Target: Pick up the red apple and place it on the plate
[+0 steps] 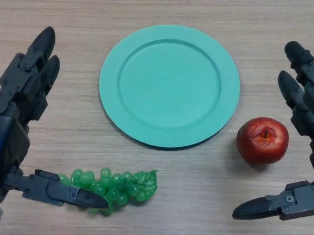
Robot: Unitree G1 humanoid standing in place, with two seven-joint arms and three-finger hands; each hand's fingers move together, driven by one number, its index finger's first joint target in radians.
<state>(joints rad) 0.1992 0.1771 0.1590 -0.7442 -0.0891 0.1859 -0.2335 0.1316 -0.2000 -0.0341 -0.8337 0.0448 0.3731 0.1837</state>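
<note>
A red apple [263, 140] stands upright on the wooden table, just right of the green plate [169, 85], close to its rim. The plate has nothing on it. My right hand [310, 111] is open around the apple without touching it: its fingers reach up along the apple's right side and its thumb lies below the apple. My left hand [19, 96] is open at the left edge, its thumb resting over a bunch of green grapes [113, 184].
The green grapes lie on the table below the plate's left half, next to my left thumb. Bare wooden table shows above the plate and between the plate and my left hand.
</note>
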